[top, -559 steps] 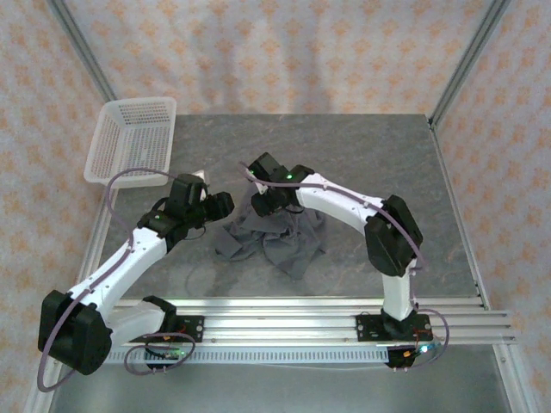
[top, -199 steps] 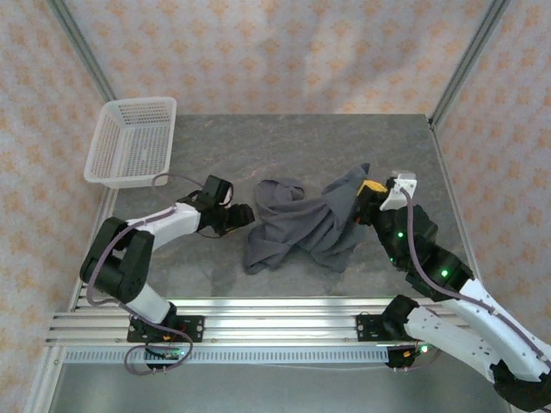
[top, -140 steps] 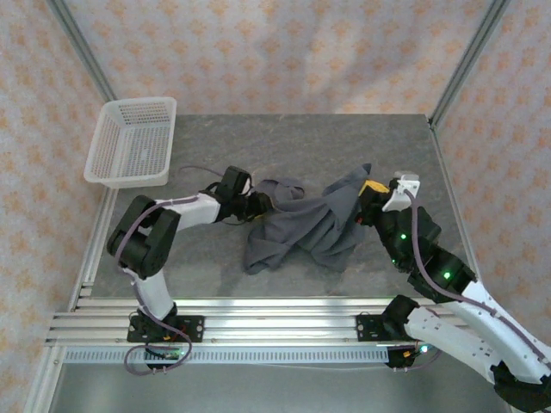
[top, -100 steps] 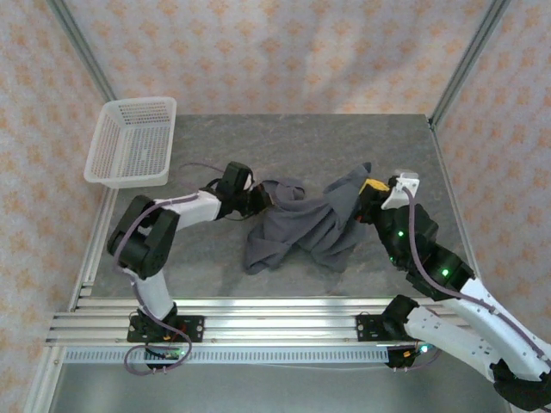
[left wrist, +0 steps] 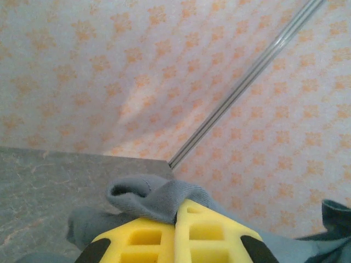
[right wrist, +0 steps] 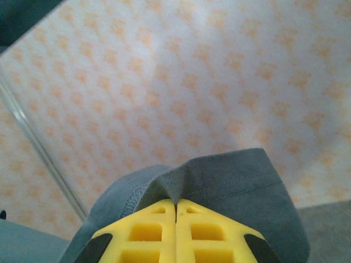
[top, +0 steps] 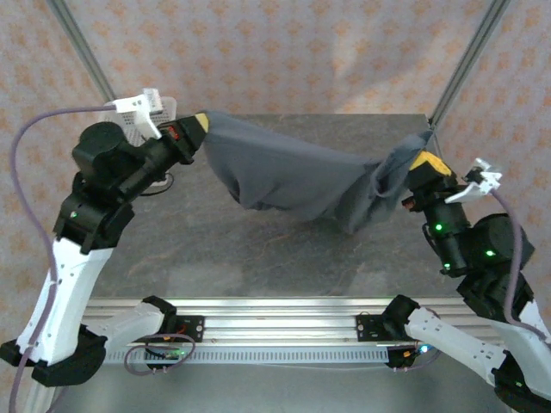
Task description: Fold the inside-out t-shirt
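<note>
Stretched across the upper middle of the overhead frame, the inside-out t-shirt (top: 293,176) appears to hang clear of the grey table (top: 284,258). It is strung between our left gripper (top: 198,125) at upper left and our right gripper (top: 417,165) at right, each with its yellow fingers (left wrist: 208,227) pinched together on a bunched edge of the cloth. We judge the risks to be a thin fold slipping from either pinch if the arms pull further apart, and the sagging, twisted right end landing creased when lowered; we can read no brand, label or writing.
</note>
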You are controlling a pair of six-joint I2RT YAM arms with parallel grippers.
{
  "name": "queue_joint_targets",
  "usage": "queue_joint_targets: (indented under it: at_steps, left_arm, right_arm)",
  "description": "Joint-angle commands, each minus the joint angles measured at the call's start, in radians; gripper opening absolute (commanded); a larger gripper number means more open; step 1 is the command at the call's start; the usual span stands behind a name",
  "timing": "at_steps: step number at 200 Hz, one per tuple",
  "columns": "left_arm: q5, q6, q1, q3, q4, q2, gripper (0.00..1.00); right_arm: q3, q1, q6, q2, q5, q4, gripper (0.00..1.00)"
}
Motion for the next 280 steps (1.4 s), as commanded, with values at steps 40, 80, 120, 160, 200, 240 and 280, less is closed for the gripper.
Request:
queue_joint_targets:
  at_steps: [40,80,120,160,200,240,280]
  left_arm:
    - [-0.093,0.126,-0.015,-0.032,-0.087,-0.063,0.0]
    - [-0.156,0.102,-0.015,-0.047,-0.093,-0.046,0.0]
    - [-0.458,0.139,0.006,-0.011,-0.15,0.094,0.0]
    - [-0.362,0.06,0.127,-0.043,-0.024,0.41,0.03]
    - [-0.224,0.05,0.143,0.012,-0.002,0.54,0.58]
    - [-0.077,0.154,-0.081,-0.26,0.103,0.388,0.64]
    - [-0.151,0.23,-0.445,-0.414,0.074,0.437,0.67]
  right_arm:
    - [0.089,-0.001,-0.111,-0.003,-0.105,0.047,0.0]
    - [0.145,0.0,-0.079,0.074,-0.032,0.004,0.0]
    - [0.293,-0.002,-0.059,0.289,0.128,-0.117,0.0]
    - [0.393,-0.076,-0.034,0.505,0.269,-0.213,0.0]
    - [0.508,-0.473,0.252,0.766,-0.106,-0.451,0.0]
    - [0.472,-0.628,0.352,1.022,-0.228,-0.441,0.01]
    - [0.448,-0.691,0.306,1.047,-0.385,-0.515,0.55]
